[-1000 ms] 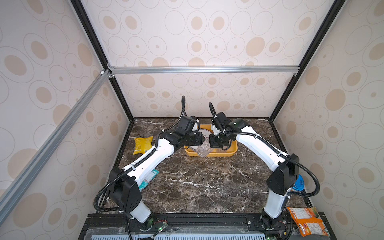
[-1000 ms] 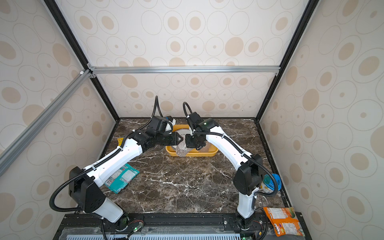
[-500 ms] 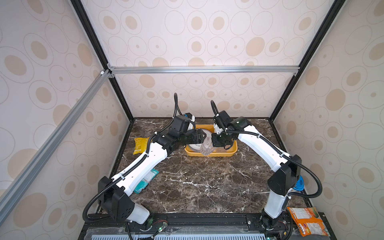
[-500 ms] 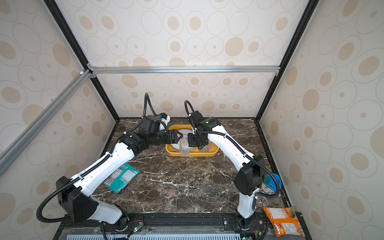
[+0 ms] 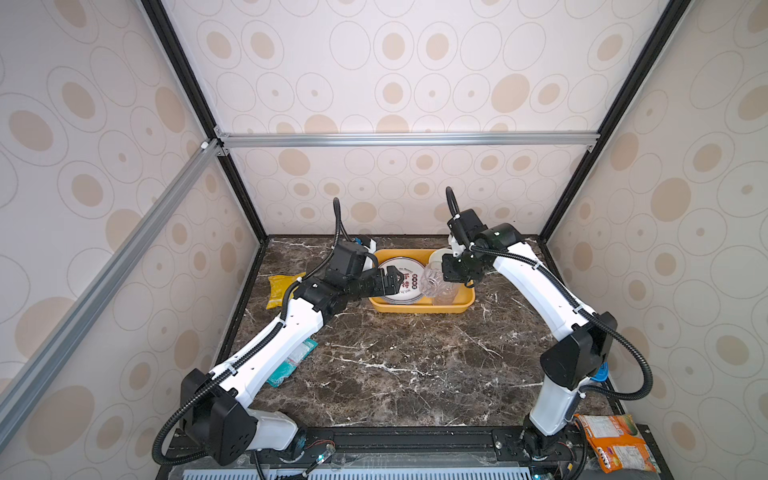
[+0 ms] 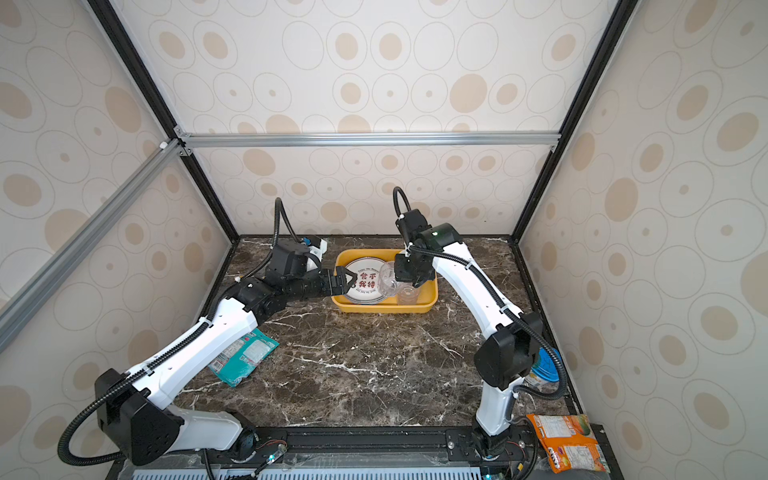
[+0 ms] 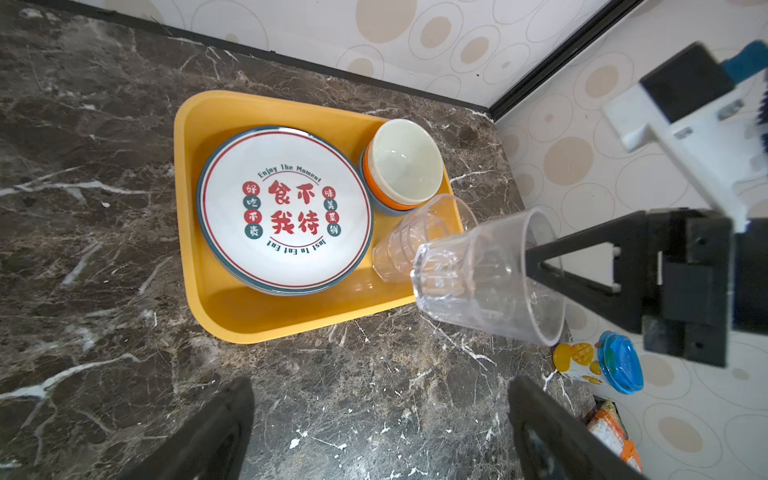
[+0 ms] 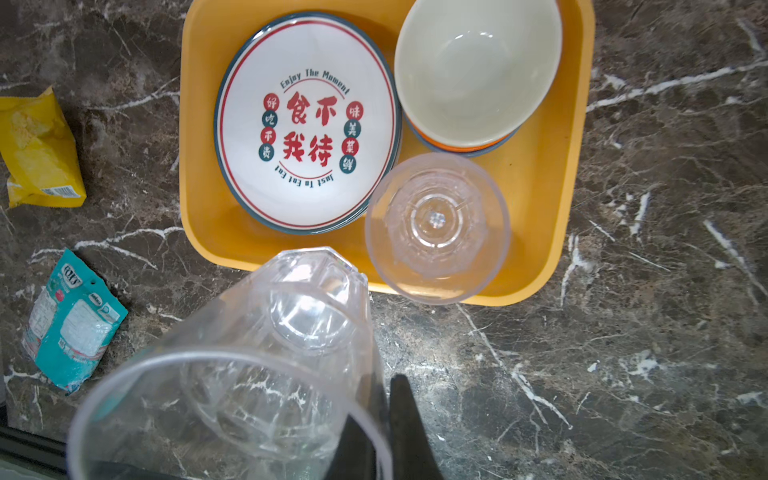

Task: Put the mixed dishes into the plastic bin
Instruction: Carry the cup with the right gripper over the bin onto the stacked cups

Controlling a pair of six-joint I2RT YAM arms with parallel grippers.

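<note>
— So, where do the dishes stand?
— Nearly all sit in the yellow-orange bin (image 7: 249,316) at the back of the table (image 5: 395,365). In both top views, a stack of printed plates (image 7: 284,208) fills its left part. Nested bowls (image 7: 405,162), white on orange on blue, sit in the far right corner, just beside the plates.
— And the cups?
— One clear cup (image 8: 436,226) stands upright in the bin's near right corner, next to the plates. A second cup (image 7: 486,282) hangs in the air, tilted on its side, close to the standing one.
— Who has it?
— The right hand (image 8: 384,419) is clenched on its rim, one finger inside and one outside.
— And the other?
— The left hand (image 5: 392,276) is released, fingers spread wide with nothing between them, hovering at the bin's left edge by the plates.
— Anything else about?
— A yellow snack bag (image 8: 37,153) and a teal packet (image 8: 70,320) lie on the table left of the bin. A blue-lidded can (image 7: 598,361) stands near the table's right edge.
</note>
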